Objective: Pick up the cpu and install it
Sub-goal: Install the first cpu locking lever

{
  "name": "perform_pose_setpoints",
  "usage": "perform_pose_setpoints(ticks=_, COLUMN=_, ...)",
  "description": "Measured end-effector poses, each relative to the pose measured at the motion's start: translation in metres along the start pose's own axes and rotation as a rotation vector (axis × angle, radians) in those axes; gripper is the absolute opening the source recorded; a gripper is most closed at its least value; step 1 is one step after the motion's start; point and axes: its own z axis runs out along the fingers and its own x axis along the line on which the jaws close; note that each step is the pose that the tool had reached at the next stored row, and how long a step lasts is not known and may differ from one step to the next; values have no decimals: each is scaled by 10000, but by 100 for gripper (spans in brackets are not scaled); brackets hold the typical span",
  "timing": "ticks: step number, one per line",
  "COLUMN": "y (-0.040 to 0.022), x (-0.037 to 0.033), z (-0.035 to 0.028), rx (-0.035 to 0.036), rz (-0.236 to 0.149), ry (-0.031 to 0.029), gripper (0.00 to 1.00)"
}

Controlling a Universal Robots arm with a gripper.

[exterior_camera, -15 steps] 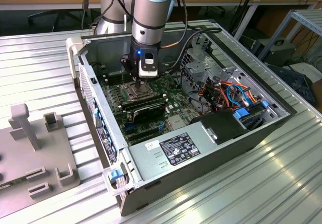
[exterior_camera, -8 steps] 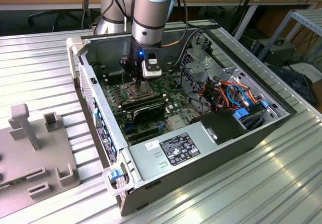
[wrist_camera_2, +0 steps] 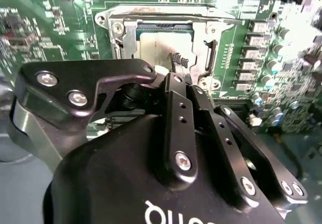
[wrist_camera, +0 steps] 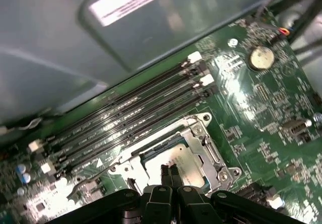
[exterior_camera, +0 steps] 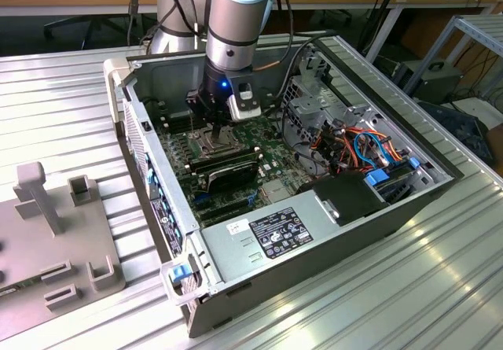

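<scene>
Nearly upright, the arm (exterior_camera: 236, 20) hangs, fingers (wrist_camera: 164, 172) closed, over the cpu (wrist_camera: 185, 161).

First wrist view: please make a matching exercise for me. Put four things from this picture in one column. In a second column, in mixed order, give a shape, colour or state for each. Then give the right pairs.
Column 1
1. cpu
2. coin battery
3. memory slots
4. gripper

Column 2
A. long, black, in parallel rows
B. round and shiny, on the green board
C. fingers together, just over the cpu
D. flat, silver-grey, within the metal socket frame

Pairs: 1-D, 2-B, 3-A, 4-C
</scene>
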Motion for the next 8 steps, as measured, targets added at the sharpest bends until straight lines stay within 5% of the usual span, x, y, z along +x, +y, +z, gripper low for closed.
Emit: perform_pose_setpoints(ticks=8, y=0, x=0, z=2, rx=22, rz=-1870, ry=26, gripper=11)
